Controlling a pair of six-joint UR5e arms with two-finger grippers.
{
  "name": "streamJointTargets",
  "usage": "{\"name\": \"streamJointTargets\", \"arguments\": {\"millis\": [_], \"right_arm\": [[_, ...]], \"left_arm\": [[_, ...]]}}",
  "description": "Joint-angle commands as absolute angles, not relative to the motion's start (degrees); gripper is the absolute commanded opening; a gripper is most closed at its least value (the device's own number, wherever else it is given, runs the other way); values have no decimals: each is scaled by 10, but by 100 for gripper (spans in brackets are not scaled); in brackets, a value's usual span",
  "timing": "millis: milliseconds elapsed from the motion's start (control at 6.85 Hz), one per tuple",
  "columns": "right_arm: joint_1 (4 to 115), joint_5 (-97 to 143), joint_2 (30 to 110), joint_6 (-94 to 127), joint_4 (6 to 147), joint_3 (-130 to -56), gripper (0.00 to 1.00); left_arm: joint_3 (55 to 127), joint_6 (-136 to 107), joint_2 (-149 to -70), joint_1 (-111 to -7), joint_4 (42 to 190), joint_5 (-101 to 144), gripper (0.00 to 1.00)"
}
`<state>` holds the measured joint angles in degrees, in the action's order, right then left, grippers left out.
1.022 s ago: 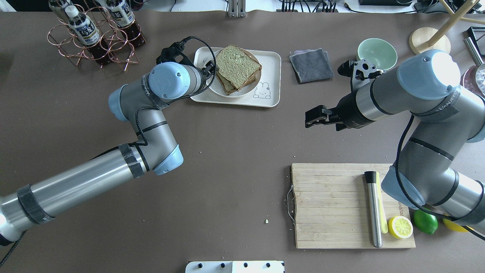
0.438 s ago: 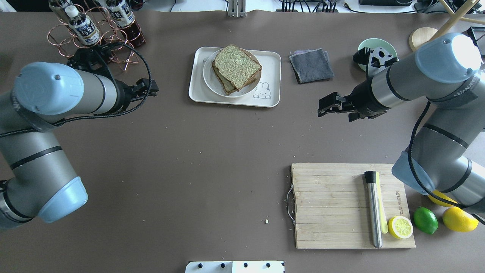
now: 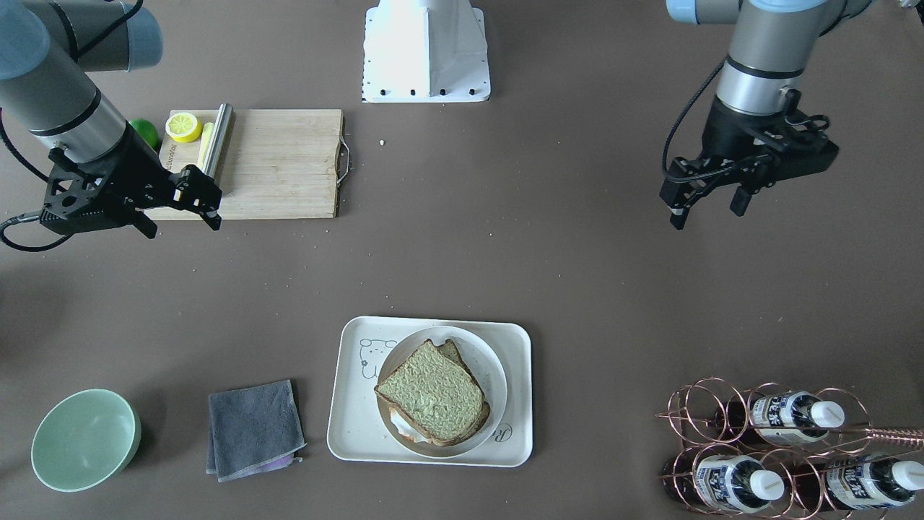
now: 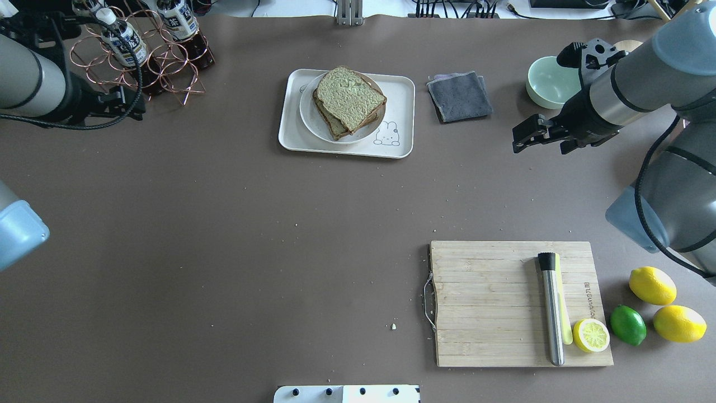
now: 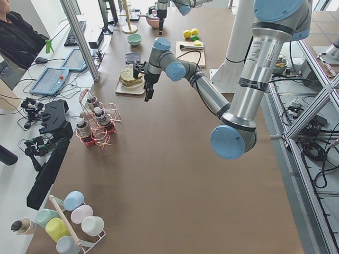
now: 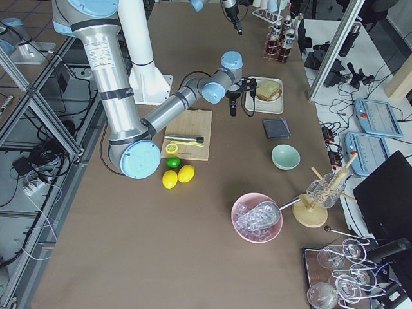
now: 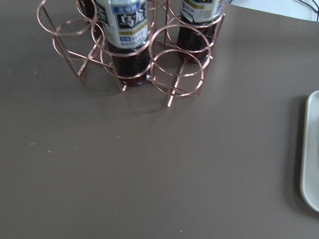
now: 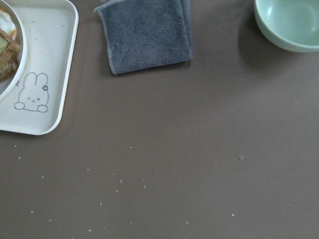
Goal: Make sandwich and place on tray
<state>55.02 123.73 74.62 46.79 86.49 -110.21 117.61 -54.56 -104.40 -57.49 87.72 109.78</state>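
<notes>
The sandwich (image 4: 349, 98), two bread slices with white egg peeking out under them (image 3: 401, 427), lies on a round white plate (image 3: 497, 370) on the cream tray (image 4: 404, 89). It also shows in the front view (image 3: 433, 393). My left gripper (image 3: 707, 209) is open and empty, well left of the tray, near the bottle rack; it also shows in the overhead view (image 4: 120, 103). My right gripper (image 3: 180, 220) is open and empty, right of the tray, in front of the green bowl; it also shows in the overhead view (image 4: 537, 140).
A copper rack with bottles (image 4: 140, 50) stands at the back left. A grey cloth (image 4: 458, 95) and a green bowl (image 4: 551, 81) lie right of the tray. A wooden cutting board (image 4: 492, 302) holds a steel bar (image 4: 551, 308) and a lemon half (image 4: 591, 334); whole lemons and a lime (image 4: 627, 324) lie beside it.
My left arm has drawn back from the tray, far to the left, to the bottle rack. My right arm has moved right and back. The sandwich has stayed on the plate.
</notes>
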Motion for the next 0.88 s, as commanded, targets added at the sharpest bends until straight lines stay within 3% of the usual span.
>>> {"name": "streamJointTargets", "arguments": {"millis": [0,438,730], "right_arm": [[629,1237,795,267,939,-1098,99],[811,1327,882,-19,938,-1024,99],[875,1337,919,-63,937,-1007,99]], "left_arm": [[1161,-277,-978,-748,860,1206,98],[1068,-51,-930,-911,860,1337,98],[1063,-13,-890,-927,865,1352,98]]}}
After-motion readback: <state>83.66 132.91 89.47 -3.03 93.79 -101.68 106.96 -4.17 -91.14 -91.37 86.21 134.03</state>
